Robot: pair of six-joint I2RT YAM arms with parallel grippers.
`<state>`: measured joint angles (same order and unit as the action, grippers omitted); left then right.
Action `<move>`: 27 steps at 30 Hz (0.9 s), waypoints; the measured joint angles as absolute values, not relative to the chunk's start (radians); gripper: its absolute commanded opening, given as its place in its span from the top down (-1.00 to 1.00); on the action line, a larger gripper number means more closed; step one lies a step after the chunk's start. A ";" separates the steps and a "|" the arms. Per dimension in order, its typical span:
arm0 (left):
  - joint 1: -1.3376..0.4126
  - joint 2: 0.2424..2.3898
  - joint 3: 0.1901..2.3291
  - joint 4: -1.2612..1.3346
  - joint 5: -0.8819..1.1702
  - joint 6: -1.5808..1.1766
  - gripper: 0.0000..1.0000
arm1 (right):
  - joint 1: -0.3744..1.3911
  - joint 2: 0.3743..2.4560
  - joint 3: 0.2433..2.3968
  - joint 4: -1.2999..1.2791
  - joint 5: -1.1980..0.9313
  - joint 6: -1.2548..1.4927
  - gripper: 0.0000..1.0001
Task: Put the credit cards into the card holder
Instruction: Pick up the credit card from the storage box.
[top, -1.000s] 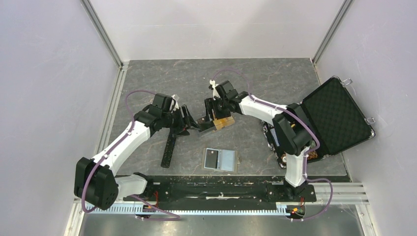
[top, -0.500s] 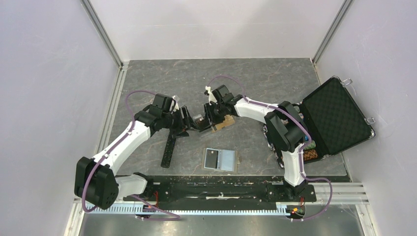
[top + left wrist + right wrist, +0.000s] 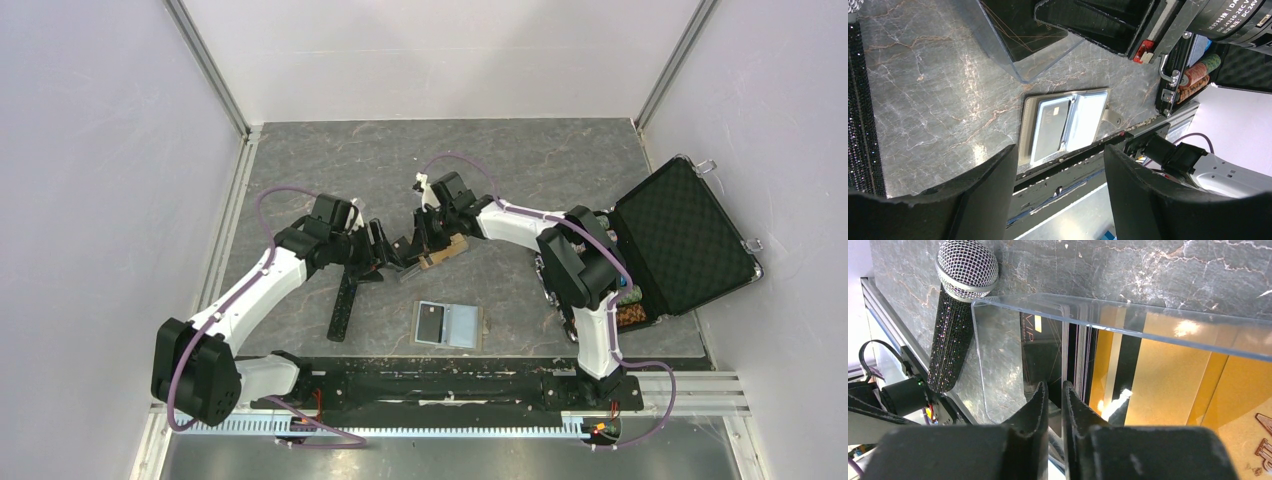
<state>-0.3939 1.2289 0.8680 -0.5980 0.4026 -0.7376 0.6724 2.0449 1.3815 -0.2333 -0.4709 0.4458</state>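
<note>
- Across the table (image 3: 420,160) at 3 o'clock, open black chip case (image 3: 685,235), lid tilted back; poker chips (image 3: 1195,80) inside mostly hidden from above by the right arm (image 3: 520,222).
- At 8 o'clock from table centre, glittery black microphone (image 3: 345,300) lying flat, head end covered from above by the left wrist.
- Near centre, clear box (image 3: 448,250) with cards standing on edge: orange-gold cards (image 3: 1168,380) and a black VIP-marked card (image 3: 1040,350). Number of cards hard to make out through glare and overlapping walls. Shifted slightly toward 9 o'clock since a second ago.
- At 6 o'clock from the box, apart from it, card holder (image 3: 466,326) lying open, pale blue inside up. Dark card (image 3: 1050,125) tucked in its 9 o'clock half, tab (image 3: 1111,117) sticking out the opposite side. Unmoved.
- At 9 o'clock of the box, left gripper (image 3: 1059,152), jaws spread wide with nothing between them, same as before.
- Over the box's 9 o'clock end, right gripper (image 3: 1054,387), jaws pressed almost together at the black card's edge. Impossible to tell whether card or box wall is pinched. A second ago wide apart and further toward 3 o'clock.
</note>
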 measured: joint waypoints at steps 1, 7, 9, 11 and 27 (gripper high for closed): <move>-0.394 1.229 0.867 -0.598 0.403 -0.738 -0.41 | 0.672 2.045 1.379 -0.231 -0.469 0.448 0.52; -0.394 1.230 0.864 -0.600 0.402 -0.730 -0.41 | 0.689 2.045 1.367 -0.257 -0.405 0.421 0.45; -0.394 1.231 0.864 -0.600 0.402 -0.722 -0.41 | 0.696 2.041 1.369 -0.266 -0.385 0.413 0.55; -0.394 1.231 0.863 -0.600 0.402 -0.712 -0.41 | 0.702 2.041 1.380 -0.281 -0.368 0.405 0.69; -0.394 1.234 0.847 -0.602 0.399 -0.710 -0.40 | 0.763 2.048 1.473 -0.441 -0.218 0.329 0.23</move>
<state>-0.3939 1.2335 0.8471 -0.6018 0.3988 -0.7101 0.7631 2.0480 1.4727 -0.4408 -0.2180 0.3290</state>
